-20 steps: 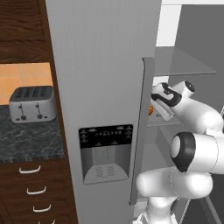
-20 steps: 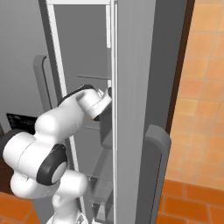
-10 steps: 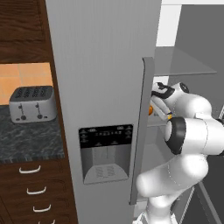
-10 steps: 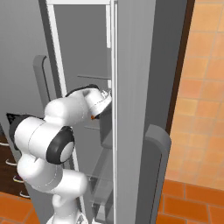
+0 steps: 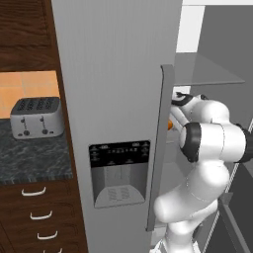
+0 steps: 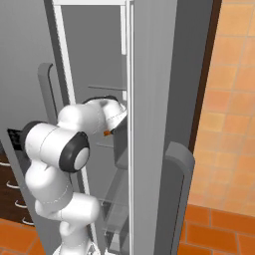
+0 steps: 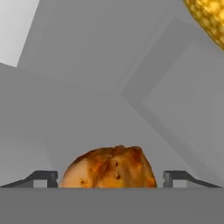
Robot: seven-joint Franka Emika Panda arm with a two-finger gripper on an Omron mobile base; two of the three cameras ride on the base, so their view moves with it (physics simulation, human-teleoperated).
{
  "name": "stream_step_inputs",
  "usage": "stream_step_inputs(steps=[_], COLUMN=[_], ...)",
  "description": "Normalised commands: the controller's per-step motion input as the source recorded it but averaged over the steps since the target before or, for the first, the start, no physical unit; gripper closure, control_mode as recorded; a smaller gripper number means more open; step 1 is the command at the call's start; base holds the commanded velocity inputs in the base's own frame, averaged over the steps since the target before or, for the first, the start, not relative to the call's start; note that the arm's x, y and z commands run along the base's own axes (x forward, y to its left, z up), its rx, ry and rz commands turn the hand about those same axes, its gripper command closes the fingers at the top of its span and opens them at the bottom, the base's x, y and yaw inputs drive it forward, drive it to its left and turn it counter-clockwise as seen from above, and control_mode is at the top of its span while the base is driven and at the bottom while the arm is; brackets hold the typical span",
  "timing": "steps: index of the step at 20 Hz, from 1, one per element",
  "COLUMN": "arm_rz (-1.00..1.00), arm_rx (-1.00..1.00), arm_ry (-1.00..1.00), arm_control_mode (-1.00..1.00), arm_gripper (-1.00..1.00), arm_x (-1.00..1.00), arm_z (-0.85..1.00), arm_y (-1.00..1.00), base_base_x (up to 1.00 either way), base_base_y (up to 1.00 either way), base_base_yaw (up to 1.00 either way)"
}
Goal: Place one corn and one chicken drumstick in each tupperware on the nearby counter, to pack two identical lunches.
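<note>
A glossy brown-orange chicken drumstick [image 7: 109,168] lies on a grey fridge shelf, its rounded meaty end between my fingertips. My gripper [image 7: 111,177] is open, one finger on each side of the drumstick with small gaps showing. A yellow-orange corn cob [image 7: 208,17] pokes in at the upper right of the hand view, farther along the shelf. From the base views my arm reaches into the open fridge, and a bit of orange drumstick [image 5: 170,123] shows by the hand, behind the door edge. The tupperware is out of view.
The grey fridge door [image 5: 118,123] with its dispenser panel stands between my arm and the counter [image 5: 29,158]. A silver toaster [image 5: 37,116] sits on that dark counter, above drawers with white handles. The other fridge door [image 6: 174,149] hangs open at the right.
My arm's elbow has swung up and closer to the shelf, pushing the hand further in. The orange drumstick by the hand has stayed in place.
</note>
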Motion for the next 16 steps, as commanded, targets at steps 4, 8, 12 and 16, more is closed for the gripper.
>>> stream_step_inputs(steps=[4, 8, 12, 16], arm_rz=[0.00, 0.01, 0.00, 0.15], arm_rx=[0.00, 0.00, 0.07, 0.03], arm_ry=[0.00, 0.00, 0.00, -0.04], arm_control_mode=[-1.00, -1.00, -1.00, -1.00], arm_gripper=[1.00, 1.00, 1.00, 1.00], arm_x=[0.31, 0.00, -0.38, -0.94], arm_z=[-0.41, -0.73, -0.16, 0.28], arm_y=[0.22, 0.25, -0.19, -0.48], base_base_x=[0.00, 0.00, 0.00, 0.00], base_base_y=[0.00, 0.00, 0.00, 0.00], base_base_yaw=[0.00, 0.00, 0.00, 0.00])
